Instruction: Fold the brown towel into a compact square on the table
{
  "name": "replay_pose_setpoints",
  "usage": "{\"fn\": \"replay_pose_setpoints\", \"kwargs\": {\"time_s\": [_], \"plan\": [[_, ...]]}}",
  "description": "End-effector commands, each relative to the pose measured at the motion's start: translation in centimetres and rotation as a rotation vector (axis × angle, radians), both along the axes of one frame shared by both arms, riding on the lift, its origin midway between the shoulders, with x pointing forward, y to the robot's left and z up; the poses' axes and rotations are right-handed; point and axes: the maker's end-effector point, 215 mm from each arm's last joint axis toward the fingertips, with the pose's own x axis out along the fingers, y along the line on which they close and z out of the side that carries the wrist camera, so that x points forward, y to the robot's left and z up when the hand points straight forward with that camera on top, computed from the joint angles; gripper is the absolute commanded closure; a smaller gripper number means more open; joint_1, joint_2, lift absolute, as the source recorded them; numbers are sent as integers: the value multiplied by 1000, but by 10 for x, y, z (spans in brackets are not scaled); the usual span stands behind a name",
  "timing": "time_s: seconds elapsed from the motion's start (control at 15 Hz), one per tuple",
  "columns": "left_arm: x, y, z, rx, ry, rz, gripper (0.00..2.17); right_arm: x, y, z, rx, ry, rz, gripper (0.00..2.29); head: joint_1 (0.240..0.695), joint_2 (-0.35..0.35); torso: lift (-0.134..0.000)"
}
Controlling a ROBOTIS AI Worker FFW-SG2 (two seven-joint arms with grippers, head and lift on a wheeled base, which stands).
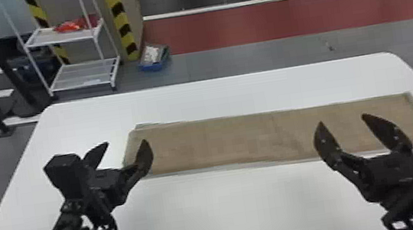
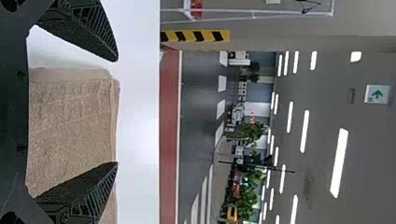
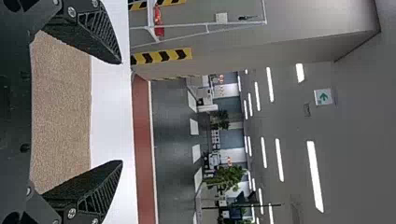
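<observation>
The brown towel (image 1: 236, 141) lies as a long flat strip across the white table, its layered edges showing at the left end. My left gripper (image 1: 124, 145) is open above the strip's left end, one finger over the towel and the other over bare table. My right gripper (image 1: 341, 120) stands open above the right part of the strip. In the left wrist view, the towel (image 2: 74, 126) shows beyond the open left gripper (image 2: 116, 112). In the right wrist view, the towel (image 3: 60, 112) shows between the spread fingers of the right gripper (image 3: 121, 112).
The white table (image 1: 230, 209) has rounded far corners. Behind it on the floor stand a white wire shelf (image 1: 82, 74) with red items, a small blue box (image 1: 154, 57) and a pillar with yellow-black stripes (image 1: 121, 20).
</observation>
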Motion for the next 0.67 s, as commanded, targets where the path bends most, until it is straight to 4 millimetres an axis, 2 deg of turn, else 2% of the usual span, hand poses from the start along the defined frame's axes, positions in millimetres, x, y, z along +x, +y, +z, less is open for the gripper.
{"fn": "replay_pose_setpoints", "kwargs": {"time_s": [0.0,0.07,0.27,0.4,0.6], "plan": [[31,9,-29,-45,120,-16,107,5,2,-5,-3,6,8,130,695,45,-123],[42,20,-39,-54,155,-8,154,6,4,-5,-3,5,13,130,695,45,-123],[60,45,-45,-26,183,-21,215,9,9,-8,-9,6,29,130,695,66,-123],[59,48,-48,-20,198,-36,215,11,9,-10,-9,8,30,130,695,84,-123],[47,46,-70,-40,282,-53,269,13,15,-9,-7,4,44,130,695,101,-123]]}}
